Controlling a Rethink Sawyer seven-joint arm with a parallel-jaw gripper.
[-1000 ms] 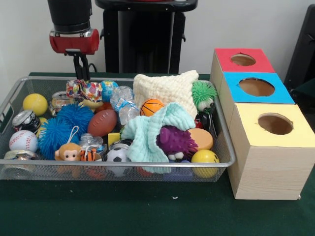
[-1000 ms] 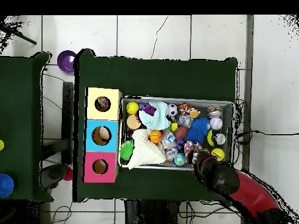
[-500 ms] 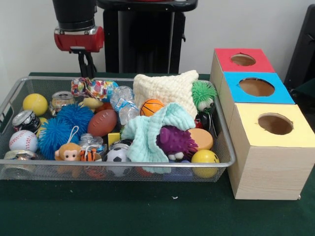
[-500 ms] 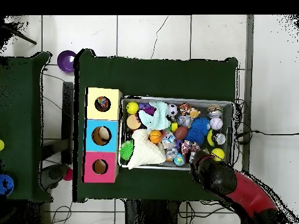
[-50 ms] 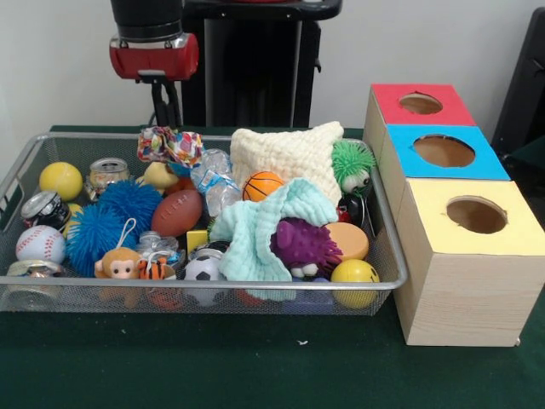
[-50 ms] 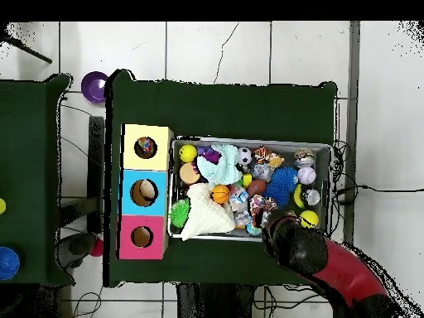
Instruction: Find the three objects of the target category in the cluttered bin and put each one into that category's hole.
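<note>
I am holding the patterned bundle (image 5: 170, 143), a small crinkly thing in many colours. My gripper (image 5: 168, 126) is pinching its top with the jaws drawn in narrow around it, and it is hanging just above the clutter at the far side of the wire bin (image 5: 387, 247), beside the clear crumpled packet (image 5: 213, 179) and near the cream knitted cloth (image 5: 285, 153). I am judging it to be light and soft. It looks more like a wrapper or fabric than anything stiff, so it is likely to sag and swing as I carry it, and a fold could slip out if my grip is only on a loose edge. A hold on the gathered middle would suit it better than a corner. My wrist, with its red collar (image 5: 154, 58), is pointing straight down and the fingers are standing vertical. From overhead my arm (image 6: 331, 269) is slanting in across the bin's edge and hiding the jaws there. The three holes – red (image 5: 421, 103), blue (image 5: 444, 151) and yellow (image 5: 476, 215) – are lying well apart from me, past the cloth, and I cannot tell which one this bundle belongs in.
</note>
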